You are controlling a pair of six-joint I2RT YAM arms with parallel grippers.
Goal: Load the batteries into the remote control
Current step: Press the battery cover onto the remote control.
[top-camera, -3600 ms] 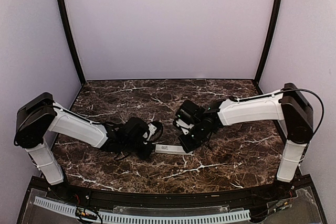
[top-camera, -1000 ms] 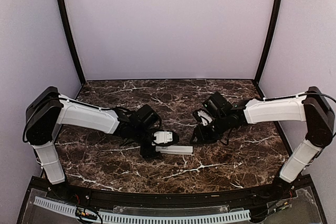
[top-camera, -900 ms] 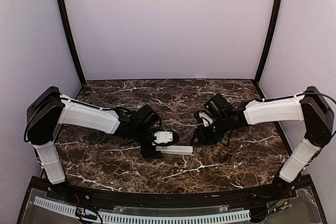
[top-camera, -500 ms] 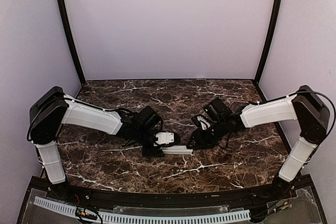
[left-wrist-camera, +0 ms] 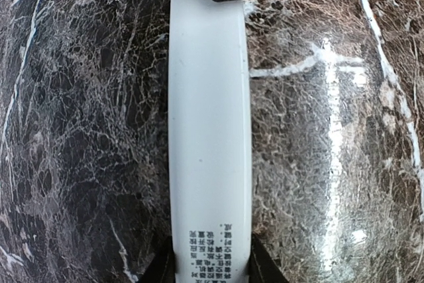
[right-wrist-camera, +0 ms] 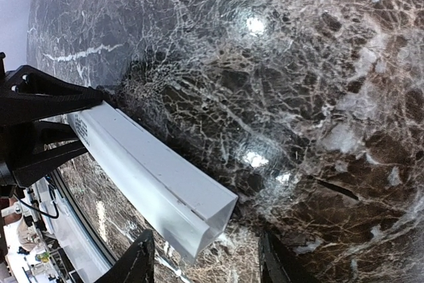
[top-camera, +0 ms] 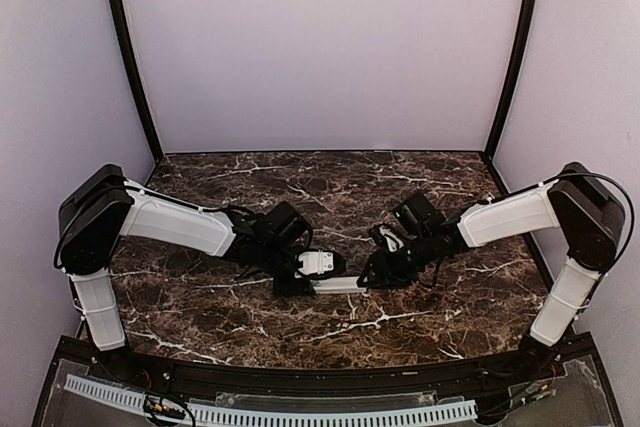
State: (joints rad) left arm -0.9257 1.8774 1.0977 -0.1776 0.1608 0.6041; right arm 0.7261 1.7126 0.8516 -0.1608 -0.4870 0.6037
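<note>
Remote control [left-wrist-camera: 209,130] lying flat on a dark marble desk [top-camera: 420,187], a robot hand at each end.
The left hand [left-wrist-camera: 211,268] is closed on the end that carries small printed text, its black fingers [left-wrist-camera: 161,271] pressing both long sides. The right hand [right-wrist-camera: 207,256] has its fingers apart, straddling the opposite end without clearly touching it; that end shows a lengthwise groove. No batteries appear in any view, so the step looks like steadying the remote control, perhaps to open its compartment. To do this well, the left hand should hold the bar level on the desk while the right hand centres on the end before closing, so the bar does not swivel or skid on the glossy stone.
</note>
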